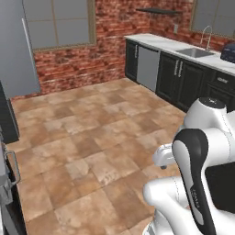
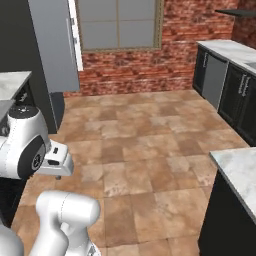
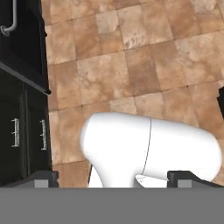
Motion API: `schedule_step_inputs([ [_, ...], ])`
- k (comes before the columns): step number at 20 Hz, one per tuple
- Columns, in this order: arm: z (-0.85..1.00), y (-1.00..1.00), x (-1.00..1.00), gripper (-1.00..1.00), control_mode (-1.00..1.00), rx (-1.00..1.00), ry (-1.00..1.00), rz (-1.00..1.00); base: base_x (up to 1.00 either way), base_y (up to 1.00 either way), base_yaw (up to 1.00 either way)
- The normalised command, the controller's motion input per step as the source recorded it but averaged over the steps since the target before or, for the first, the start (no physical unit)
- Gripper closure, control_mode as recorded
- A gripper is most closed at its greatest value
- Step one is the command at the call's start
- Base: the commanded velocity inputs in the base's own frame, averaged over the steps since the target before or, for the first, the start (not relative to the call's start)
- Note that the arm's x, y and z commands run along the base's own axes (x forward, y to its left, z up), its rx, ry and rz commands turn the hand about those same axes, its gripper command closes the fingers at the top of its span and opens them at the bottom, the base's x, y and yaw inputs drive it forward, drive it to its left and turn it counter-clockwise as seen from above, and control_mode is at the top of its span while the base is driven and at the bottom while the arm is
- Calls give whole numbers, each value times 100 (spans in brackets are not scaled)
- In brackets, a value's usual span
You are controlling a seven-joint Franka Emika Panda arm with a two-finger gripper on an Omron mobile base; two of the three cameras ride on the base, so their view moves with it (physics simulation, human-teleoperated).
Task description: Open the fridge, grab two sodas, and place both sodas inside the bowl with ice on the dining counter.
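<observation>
Hand (image 3: pixel 112 177): seen in the hand view as two dark fingertips (image 3: pixel 41 178) set far apart near the bottom; released, with nothing between them.
Aim of the hand: downward, toward the tiled floor (image 3: pixel 131 65).
Fridge (image 2: pixel 54 45): matte grey, tall, at the upper left of the right base view, next to the window (image 2: pixel 119 22); its door is open and a slim vertical handle (image 2: pixel 70 35) runs along the right edge. The left base view shows the same grey panel (image 1: pixel 16 50) at its upper left, against the brick wall (image 1: pixel 78 64).
Arm (image 1: pixel 202 156): white with dark joints, folded low in the lower right of the left base view, well apart from the fridge.
Marble surface (image 2: pixel 240 172): a veined white-grey slab over a dark base, at the right edge of the right base view.
Far surface (image 1: pixel 174 46): pale top over dark cabinets (image 1: pixel 183 78), carrying a sink (image 1: pixel 195 53) with a faucet (image 1: pixel 206 34).
Dark cabinet (image 3: pixel 22 109): left side of the hand view, with small metal pulls.
</observation>
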Motion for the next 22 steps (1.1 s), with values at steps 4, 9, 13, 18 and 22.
schedule_step_inputs([
  [4, 0, 0, 0, -100, 100, 0, 0, 0, 100, 77, -10],
  [9, 0, 0, 0, -100, 100, 0, 0, 0, 100, 34, -7],
  [13, 0, 0, 0, -100, 100, 0, 0, 0, 100, 3, -2],
  [18, 0, 0, 0, -100, 100, 0, 0, 0, 100, 0, 0],
  [22, 0, 0, 0, -100, 100, 0, 0, 0, 100, -3, 2],
])
